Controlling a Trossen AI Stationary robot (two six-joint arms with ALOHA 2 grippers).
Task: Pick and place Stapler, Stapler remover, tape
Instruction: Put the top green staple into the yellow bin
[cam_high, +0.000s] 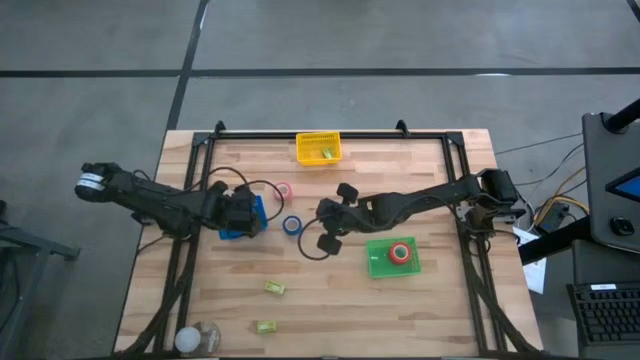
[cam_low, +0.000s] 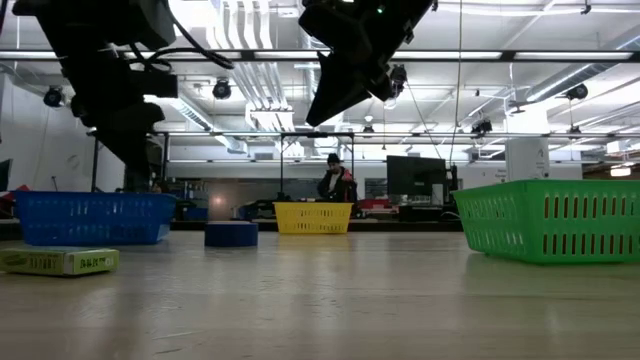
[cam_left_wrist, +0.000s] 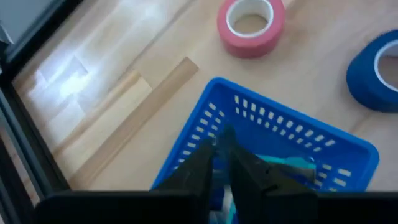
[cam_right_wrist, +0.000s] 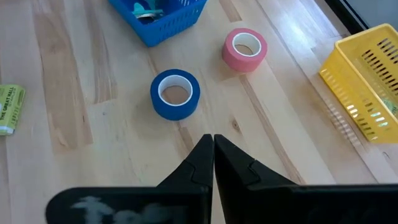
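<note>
Nearest the desk's (cam_high: 430, 300) front edge lay two small yellow-green boxes (cam_high: 274, 288), with the green basket (cam_high: 378, 260) holding a red tape roll (cam_high: 400, 252) a little farther in. At mid-desk the right pincer (cam_right_wrist: 212, 144), fingers pressed together and empty, hung just short of the blue tape roll (cam_right_wrist: 175, 93), while the left pincer (cam_left_wrist: 222, 155), fingers likewise together, hung over the blue basket (cam_left_wrist: 280, 134), which held what appeared to be a teal item. Beyond these lay the pink tape roll (cam_right_wrist: 245, 48), and farthest, at the rear rail, the yellow basket (cam_high: 318, 148).
</note>
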